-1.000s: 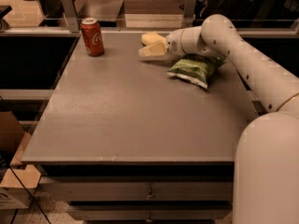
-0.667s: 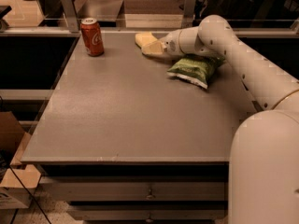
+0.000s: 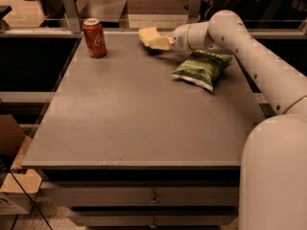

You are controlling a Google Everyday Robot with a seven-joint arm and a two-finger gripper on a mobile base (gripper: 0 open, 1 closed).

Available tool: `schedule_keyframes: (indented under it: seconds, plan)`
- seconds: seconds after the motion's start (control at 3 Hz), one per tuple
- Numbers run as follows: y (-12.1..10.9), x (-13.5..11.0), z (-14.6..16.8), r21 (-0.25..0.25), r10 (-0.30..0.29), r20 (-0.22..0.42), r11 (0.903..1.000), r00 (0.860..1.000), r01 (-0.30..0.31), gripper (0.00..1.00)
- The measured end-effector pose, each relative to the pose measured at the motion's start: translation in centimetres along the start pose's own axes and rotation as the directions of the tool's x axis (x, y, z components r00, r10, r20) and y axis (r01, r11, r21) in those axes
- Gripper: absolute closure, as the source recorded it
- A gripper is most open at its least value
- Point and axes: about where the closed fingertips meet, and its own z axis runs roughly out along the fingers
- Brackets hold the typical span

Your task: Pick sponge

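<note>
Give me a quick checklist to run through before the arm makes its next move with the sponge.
1. Sponge in the gripper: ok, it is clamped at the tip, near the table's far edge.
2. Sponge off the table: ok, it looks raised, with a shadow beneath it.
3. Soda can out of the way: ok, upright to the left, well apart.
4. Chip bag untouched: ok, it lies on the near side of the arm, apart from the sponge.
5. Gap to the rail behind the table: cannot tell.
</note>
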Motion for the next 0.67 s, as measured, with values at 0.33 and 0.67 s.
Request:
schedule_keyframes:
  seconds: [0.33,0.67]
  plan:
    - [1.2,-2.8,-1.8,-0.032,-0.067,0.039,0.9972,0.997,0.068,1.0]
    - [3.7,-7.5,-5.0,-0.089,-0.204,0.06,0.9738,0.977,0.209,1.0]
